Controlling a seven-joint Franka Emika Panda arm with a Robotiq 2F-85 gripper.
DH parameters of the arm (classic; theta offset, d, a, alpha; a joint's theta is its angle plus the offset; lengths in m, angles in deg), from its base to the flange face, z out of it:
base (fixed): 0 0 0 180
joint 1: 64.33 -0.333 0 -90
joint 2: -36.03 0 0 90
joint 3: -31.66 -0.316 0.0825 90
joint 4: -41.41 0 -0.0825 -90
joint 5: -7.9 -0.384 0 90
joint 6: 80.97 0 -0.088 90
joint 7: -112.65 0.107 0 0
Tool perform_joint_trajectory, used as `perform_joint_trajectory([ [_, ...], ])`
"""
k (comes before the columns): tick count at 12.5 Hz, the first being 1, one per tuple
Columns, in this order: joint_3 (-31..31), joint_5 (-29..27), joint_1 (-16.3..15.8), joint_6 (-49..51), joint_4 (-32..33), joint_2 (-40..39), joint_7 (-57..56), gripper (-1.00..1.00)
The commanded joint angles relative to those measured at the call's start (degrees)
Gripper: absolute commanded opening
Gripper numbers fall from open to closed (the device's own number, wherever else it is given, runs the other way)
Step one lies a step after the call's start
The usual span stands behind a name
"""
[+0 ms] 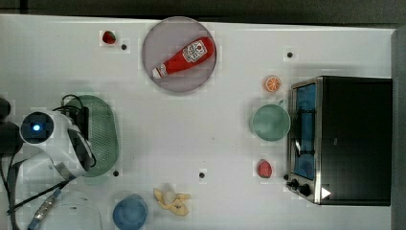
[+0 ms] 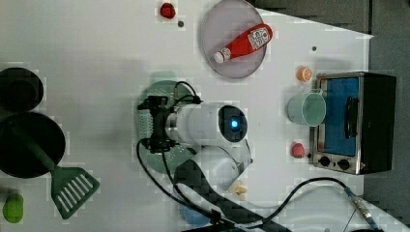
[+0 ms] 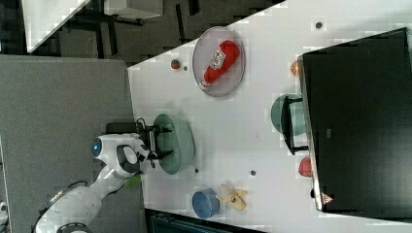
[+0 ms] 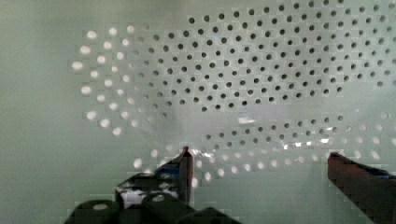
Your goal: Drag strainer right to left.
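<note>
- A flat white table (image 1: 201,129) spans the top view, evenly lit, with small dark round dots (image 1: 201,175) scattered over it.
- Along the top view's far edge runs a dark grey strip of floor (image 1: 287,7), and a grey band borders the top view's right.
- In the right view, a large grey carpeted floor panel (image 3: 63,97) lies at the right view's left, beside the table's edge.
- Dark furniture legs (image 3: 111,19) stand at the right view's far left corner.

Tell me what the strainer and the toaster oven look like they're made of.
The strainer looks like matte plastic: uniform pale green, with moulded rows of small holes. The toaster oven seems to be metal, black on top with a shiny silver front frame; its door panel looks like glass, though that's uncertain.
</note>
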Motion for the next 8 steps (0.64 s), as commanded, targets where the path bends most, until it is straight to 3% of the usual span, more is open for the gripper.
perform_joint_trajectory([
  [1,-0.2,-0.8,-2.4,0.0,-1.1,-0.6,7.0,1.00],
  [4,0.7,2.1,-2.8,2.8,-0.5,1.2,3.8,1.00],
  [8,6.3,5.0,-2.2,13.5,0.0,12.4,-11.5,1.00],
])
